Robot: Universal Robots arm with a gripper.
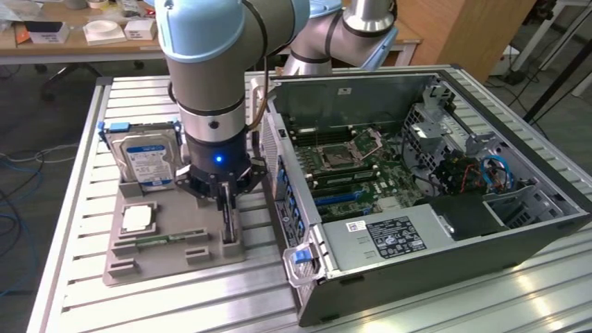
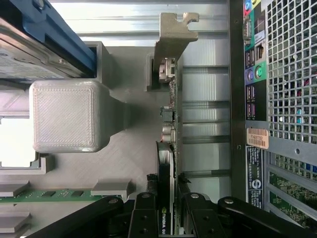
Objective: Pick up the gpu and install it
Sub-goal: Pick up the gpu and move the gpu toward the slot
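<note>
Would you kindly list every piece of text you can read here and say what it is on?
"NVIDIA", then cut-off letters: on the gpu.
Hard drive label: too small to read.
Power supply label: too small to read.
Case sticker: "FH", then small characters hard to make out.

Grey arm [image 1: 209, 83], pale-blue caps [image 1: 199, 28], black hand [image 1: 227, 202]

gpu [image 2: 167, 134] end hidden inside tool [image 2: 167, 210], hard drive [image 2: 29, 59] cut off at edge; label [image 1: 396, 234] print unreadable

Hard drive [image 1: 148, 158] upright in grey holder [image 1: 129, 267] (blue-labelled); open computer case [image 1: 434, 274] beside.
</note>
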